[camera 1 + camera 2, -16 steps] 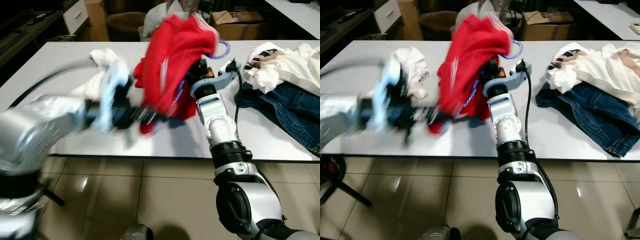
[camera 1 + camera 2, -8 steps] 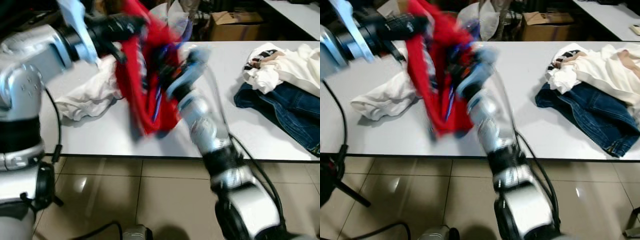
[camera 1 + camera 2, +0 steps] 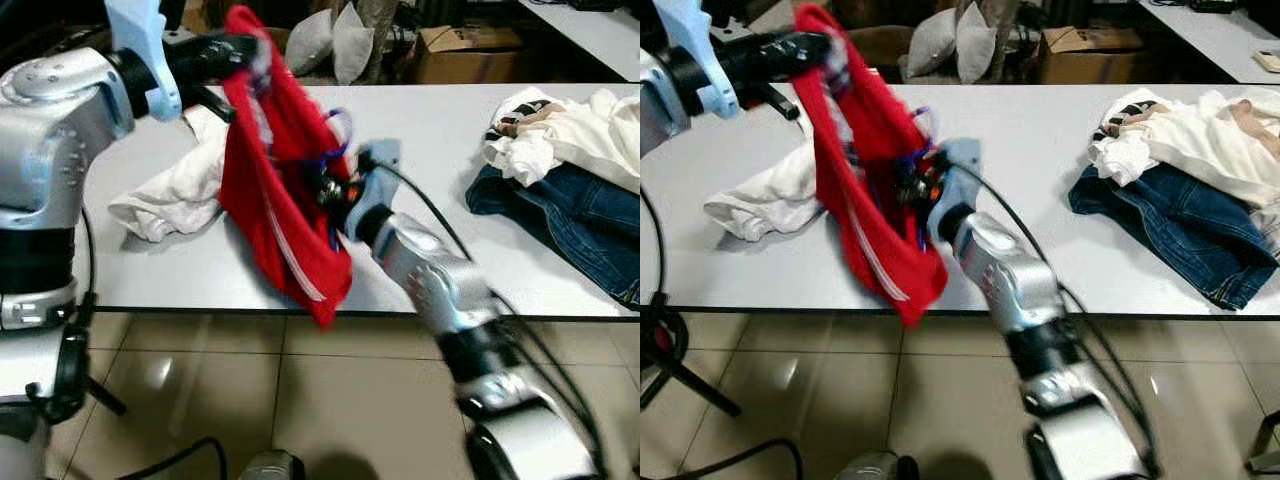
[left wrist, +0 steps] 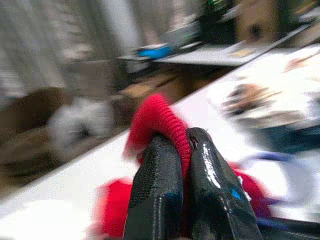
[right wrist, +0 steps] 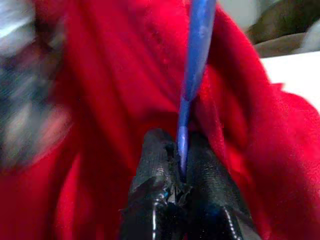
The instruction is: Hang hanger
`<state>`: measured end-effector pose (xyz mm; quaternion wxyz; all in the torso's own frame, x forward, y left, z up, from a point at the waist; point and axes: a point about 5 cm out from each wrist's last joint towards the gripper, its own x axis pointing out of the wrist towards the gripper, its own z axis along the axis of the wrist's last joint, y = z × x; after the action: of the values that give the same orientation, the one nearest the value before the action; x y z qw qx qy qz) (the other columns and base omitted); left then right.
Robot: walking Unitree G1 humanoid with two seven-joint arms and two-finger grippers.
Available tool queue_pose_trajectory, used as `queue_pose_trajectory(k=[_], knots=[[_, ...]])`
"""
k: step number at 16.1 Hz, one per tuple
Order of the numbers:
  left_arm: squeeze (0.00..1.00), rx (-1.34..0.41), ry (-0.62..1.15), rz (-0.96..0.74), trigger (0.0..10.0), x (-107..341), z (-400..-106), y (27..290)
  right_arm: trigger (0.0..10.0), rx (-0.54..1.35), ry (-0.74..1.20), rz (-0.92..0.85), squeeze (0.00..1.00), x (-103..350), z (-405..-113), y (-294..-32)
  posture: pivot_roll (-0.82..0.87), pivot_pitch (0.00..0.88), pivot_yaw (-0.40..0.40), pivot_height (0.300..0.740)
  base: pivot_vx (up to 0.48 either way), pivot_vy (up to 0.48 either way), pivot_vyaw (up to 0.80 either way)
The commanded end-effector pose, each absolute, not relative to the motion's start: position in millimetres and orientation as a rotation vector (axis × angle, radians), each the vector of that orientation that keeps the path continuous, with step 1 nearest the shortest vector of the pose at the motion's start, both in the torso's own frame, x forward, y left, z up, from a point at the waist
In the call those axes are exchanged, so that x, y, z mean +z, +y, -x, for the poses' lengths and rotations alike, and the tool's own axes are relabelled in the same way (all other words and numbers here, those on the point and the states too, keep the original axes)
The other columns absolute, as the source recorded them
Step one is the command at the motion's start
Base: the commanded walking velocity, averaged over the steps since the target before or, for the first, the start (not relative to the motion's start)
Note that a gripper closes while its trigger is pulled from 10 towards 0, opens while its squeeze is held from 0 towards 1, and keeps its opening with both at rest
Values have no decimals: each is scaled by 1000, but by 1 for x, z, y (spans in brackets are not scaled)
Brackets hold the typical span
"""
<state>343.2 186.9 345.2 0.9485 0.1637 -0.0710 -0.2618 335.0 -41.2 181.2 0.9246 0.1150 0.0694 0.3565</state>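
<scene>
Red garment [image 3: 275, 215] hangs lengthwise above the worktop [image 3: 430, 130] edge, its collar pinched in the left hand [image 4: 175, 150], while the right hand [image 5: 181, 150] clamps the blue hanger [image 5: 197, 60] inside it; white cloth [image 3: 175, 195] and jeans [image 3: 560, 215] flank them.

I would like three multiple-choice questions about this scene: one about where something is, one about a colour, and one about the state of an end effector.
1. Where do the blue jeans lie?
A. on the floor
B. on the table, at the robot's right
C. over the left arm

2. What colour is the hanger pinched in the right end effector?
A. blue
B. yellow
C. white

3. What is the left end effector doing?
A. hanging open
B. gripping the red garment
C. gripping a white cloth

Answers: 1 B, the jeans rest on the tabletop under white clothes; 2 A, a blue bar runs between the fingers; 3 B, red fabric bulges between its closed fingers.
</scene>
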Motion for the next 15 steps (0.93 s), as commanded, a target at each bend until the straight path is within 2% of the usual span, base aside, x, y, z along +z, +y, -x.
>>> queue_pose_trajectory(k=[1, 3, 4, 5, 6, 7, 8, 9, 11, 13, 14, 15], knots=[[0, -376, -331, -429, 0, 385, -336, 202, 10000, 780, 243, -152, 0, 161, -325, -41, 109, 0, 56, 740, 0, 0, 0], [0, -363, -317, -453, 0, 385, -337, 204, 10000, 683, 216, -228, 0, 163, -329, -56, 102, 0, 61, 740, 0, 0, 0], [0, -486, -144, -562, 0, 349, -335, 200, 10000, 674, 184, -238, 0, 170, -327, -64, 95, 0, 65, 740, 0, 0, 0], [0, -527, -66, -613, 0, 329, -334, 199, 10000, 634, 191, -336, 0, 173, -330, -70, 87, 0, 70, 740, 0, 0, 0], [0, -534, 3, -657, 0, 310, -333, 202, 10000, 664, 181, -445, 0, 179, -328, -76, 84, 0, 68, 740, 0, 0, 0], [0, -522, 57, -690, 0, 295, -333, 208, 10000, 661, 175, -482, 0, 180, -327, -83, 84, 0, 67, 740, 0, 0, 0], [0, -503, 84, -710, 0, 284, -331, 213, 10000, 767, 190, -501, 0, 180, -318, -84, 82, 0, 64, 740, 0, 0, 0], [0, -493, 94, -703, 0, 278, -330, 214, 10000, 860, 205, -485, 0, 179, -308, -85, 80, 0, 61, 740, 0, 0, 0], [0, -492, 94, -685, 0, 276, -328, 214, 10000, 893, 230, -482, 0, 177, -302, -89, 80, 0, 58, 740, 0, 0, 0], [0, -509, 91, -657, 0, 273, -322, 212, 10000, 701, 180, -569, 0, 180, -314, -110, 77, 0, 58, 740, 0, 0, 0], [0, -537, 84, -630, 0, 272, -319, 208, 10000, 686, 182, -584, 0, 180, -316, -114, 77, 0, 58, 740, 0, 0, 0], [0, -548, 21, -618, 0, 277, -316, 202, 10000, 622, 139, -533, 0, 180, -318, -124, 77, 0, 58, 740, 0, 0, 0]])
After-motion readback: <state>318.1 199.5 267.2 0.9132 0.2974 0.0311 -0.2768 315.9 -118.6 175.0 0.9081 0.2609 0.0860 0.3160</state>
